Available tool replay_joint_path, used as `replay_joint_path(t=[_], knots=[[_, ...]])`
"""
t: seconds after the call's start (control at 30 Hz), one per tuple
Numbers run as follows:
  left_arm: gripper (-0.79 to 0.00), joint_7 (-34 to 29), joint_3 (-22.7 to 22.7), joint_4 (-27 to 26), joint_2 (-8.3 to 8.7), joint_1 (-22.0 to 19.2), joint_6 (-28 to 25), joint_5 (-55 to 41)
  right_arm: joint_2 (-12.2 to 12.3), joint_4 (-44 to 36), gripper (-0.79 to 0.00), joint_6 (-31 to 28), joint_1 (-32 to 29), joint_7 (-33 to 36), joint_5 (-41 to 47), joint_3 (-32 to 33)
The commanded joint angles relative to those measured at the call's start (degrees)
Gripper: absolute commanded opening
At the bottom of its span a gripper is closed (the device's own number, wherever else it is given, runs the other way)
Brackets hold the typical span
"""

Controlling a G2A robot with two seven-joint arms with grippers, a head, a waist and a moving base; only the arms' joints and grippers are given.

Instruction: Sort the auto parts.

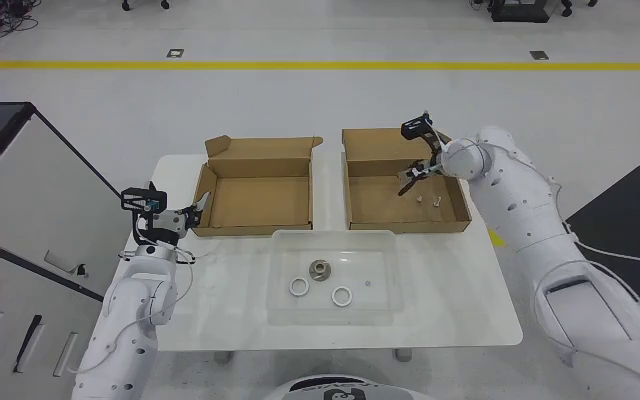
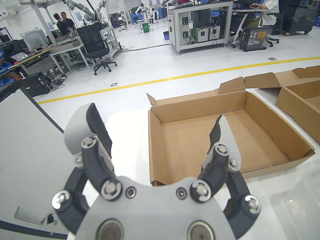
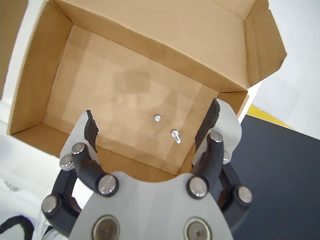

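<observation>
Shiny hex bolt (image 3: 175, 136) in cardboard box (image 3: 160, 33)

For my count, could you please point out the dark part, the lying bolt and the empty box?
dark part (image 1: 319, 269), top view, middle
lying bolt (image 3: 177, 139), right wrist view, shank
empty box (image 2: 182, 146), left wrist view, bare floor

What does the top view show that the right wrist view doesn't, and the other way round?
Top view: two white rings and a dark gear in a clear bin. Right wrist view: the ridged black pads of its open jaws, close up. Shared: the cardboard box holding two small bolts.
</observation>
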Motion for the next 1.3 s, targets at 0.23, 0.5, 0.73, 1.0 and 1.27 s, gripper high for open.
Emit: replay_joint_path(t=[0.23, 0.5, 0.73, 1.0, 1.27], knots=[[0.000, 0.00, 0.00, 0.00, 0.00, 0.00, 0.00, 0.00, 3.98, -25.93, 0.000, -3.57, -10.85, 12.66, 6.08, 11.22], [0.000, 0.00, 0.00, 0.00, 0.00, 0.00, 0.00, 0.00, 5.15, -38.55, 0.000, -5.69, -15.87, 20.08, 13.86, 13.16], [0.000, 0.00, 0.00, 0.00, 0.00, 0.00, 0.00, 0.00, 5.74, -44.85, 0.000, -6.21, -18.23, 24.29, 17.10, 11.69], [0.000, 0.00, 0.00, 0.00, 0.00, 0.00, 0.00, 0.00, 5.86, -45.31, 0.000, -6.32, -18.47, 24.18, 16.70, 11.65], [0.000, 0.00, 0.00, 0.00, 0.00, 0.00, 0.00, 0.00, 5.98, -46.82, 0.000, -6.18, -18.45, 24.33, 13.15, 9.24]])
